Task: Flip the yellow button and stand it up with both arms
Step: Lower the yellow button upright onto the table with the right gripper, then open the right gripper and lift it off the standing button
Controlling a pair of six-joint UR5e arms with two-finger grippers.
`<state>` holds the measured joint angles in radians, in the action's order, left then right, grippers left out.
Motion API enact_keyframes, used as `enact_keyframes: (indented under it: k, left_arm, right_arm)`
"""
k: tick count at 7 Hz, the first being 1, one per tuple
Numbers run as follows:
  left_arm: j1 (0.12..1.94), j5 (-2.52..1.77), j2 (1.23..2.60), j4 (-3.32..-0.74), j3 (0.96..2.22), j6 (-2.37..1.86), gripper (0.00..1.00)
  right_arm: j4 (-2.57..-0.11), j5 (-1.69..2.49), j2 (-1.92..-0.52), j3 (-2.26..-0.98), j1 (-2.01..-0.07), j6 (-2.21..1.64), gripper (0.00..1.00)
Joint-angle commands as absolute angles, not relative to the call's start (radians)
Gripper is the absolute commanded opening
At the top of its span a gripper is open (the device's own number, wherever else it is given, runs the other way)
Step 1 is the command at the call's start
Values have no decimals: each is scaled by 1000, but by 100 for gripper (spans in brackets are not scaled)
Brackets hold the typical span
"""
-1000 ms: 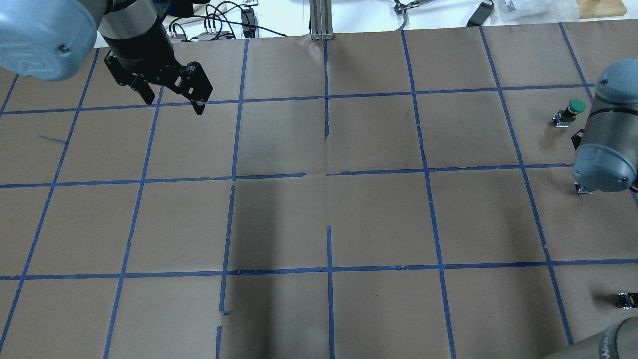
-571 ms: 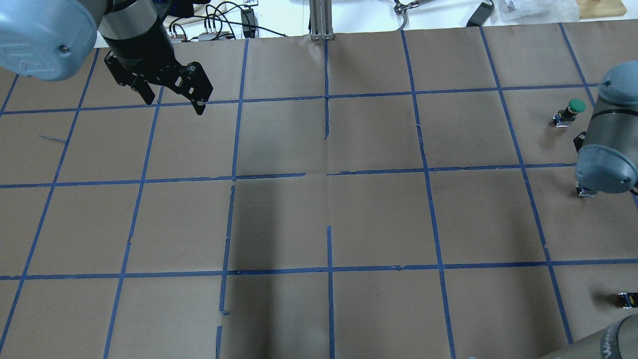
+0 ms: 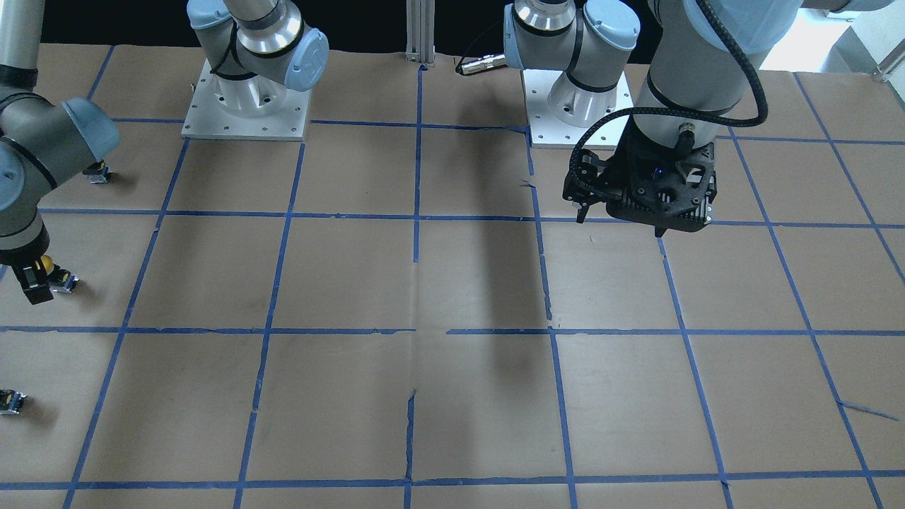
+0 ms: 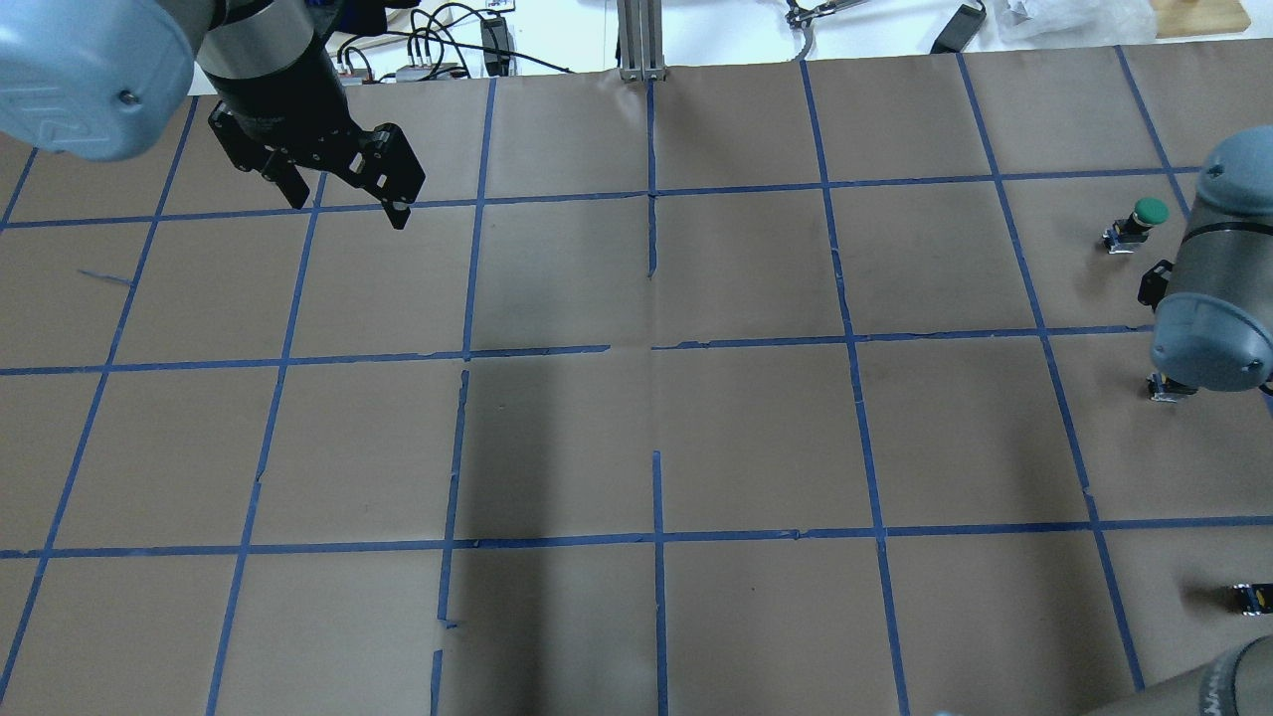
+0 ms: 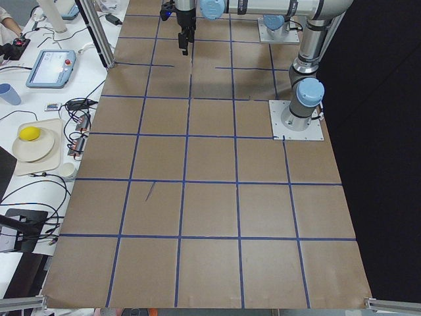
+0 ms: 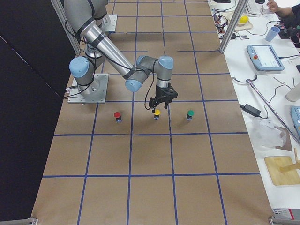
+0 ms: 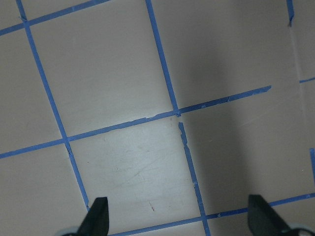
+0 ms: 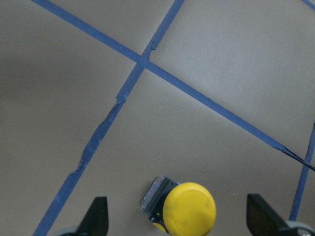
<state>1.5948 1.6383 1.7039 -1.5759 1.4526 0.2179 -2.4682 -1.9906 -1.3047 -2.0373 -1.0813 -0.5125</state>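
Note:
The yellow button [image 8: 189, 209] stands cap up on the brown paper, its grey-blue base showing behind the cap. It also shows in the exterior right view [image 6: 157, 113] and the front-facing view [image 3: 47, 264]. In the overhead view only its base [image 4: 1164, 388] peeks from under the right arm. My right gripper [image 8: 179, 222] is open just above it, a finger on either side, not touching; it shows in the front-facing view [image 3: 32, 283] too. My left gripper [image 4: 348, 207] is open and empty, hanging over the far left of the table, seen also in its wrist view [image 7: 178, 221].
A green-capped button [image 4: 1144, 221] stands beyond the yellow one and a red-capped one [image 6: 117, 115] nearer the robot, all in a row at the table's right end. Blue tape lines grid the paper. Cables lie past the far edge [image 4: 438, 45].
The right arm's wrist has shifted slightly toward the right edge and nearer in the overhead view. The left arm has not moved.

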Motion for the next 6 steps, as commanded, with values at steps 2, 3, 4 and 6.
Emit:
enact_keyframes:
  k: [2, 3, 4, 6]
  left_arm:
    - [1594, 1637, 1707, -1572, 1451, 218, 100]
    - [1594, 1637, 1707, -1572, 1451, 218, 100]
    - [1594, 1637, 1706, -1572, 1451, 218, 100]
    - [1592, 1637, 1703, -1572, 1451, 218, 100]
  right_arm:
    - [-2291, -1889, -1365, -1930, -1094, -451, 100]
    - [-2120, -1856, -1376, -1863, -1106, -402, 100]
    - [-2002, -1789, -1391, -1786, -1133, -332, 100]
    - [-1748, -1688, -1431, -1631, -1246, -308, 100]
